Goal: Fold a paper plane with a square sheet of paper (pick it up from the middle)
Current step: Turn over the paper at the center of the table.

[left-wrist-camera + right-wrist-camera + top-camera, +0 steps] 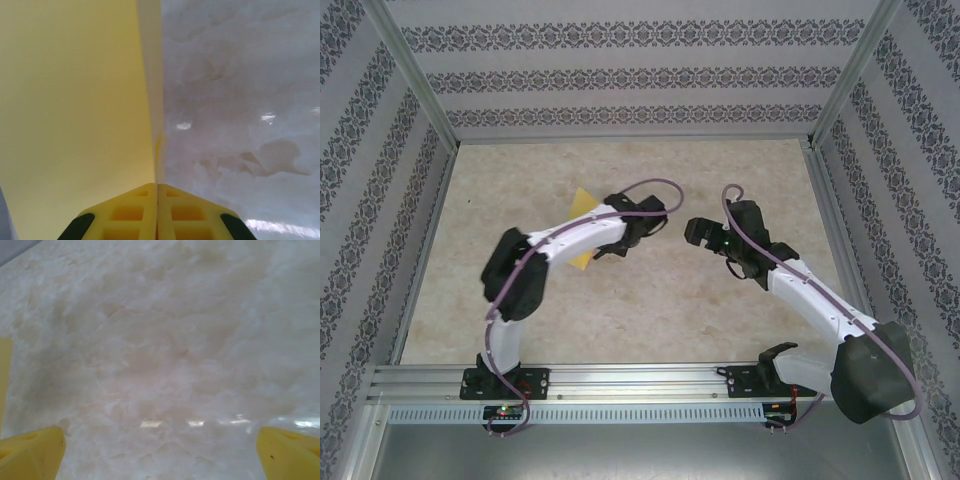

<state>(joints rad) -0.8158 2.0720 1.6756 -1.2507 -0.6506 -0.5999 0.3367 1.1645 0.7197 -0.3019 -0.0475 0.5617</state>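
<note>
The square sheet of paper (75, 100) is plain yellow and hangs from my left gripper (157, 186), whose jaws are pressed together on a fold in it. From above, yellow corners of the paper (584, 201) stick out on both sides of the left forearm, near the table's middle. My left gripper (608, 248) sits right beside them. My right gripper (700, 232) hovers a short way to the right, apart from the paper. Its jaws stand wide open over bare tabletop, right gripper (159, 436), and a thin strip of the paper (4, 380) shows at the left edge.
The beige mottled tabletop (650, 300) is boxed in by patterned walls (620, 75) with metal frame posts. An aluminium rail (640, 380) carrying both arm bases runs along the near edge.
</note>
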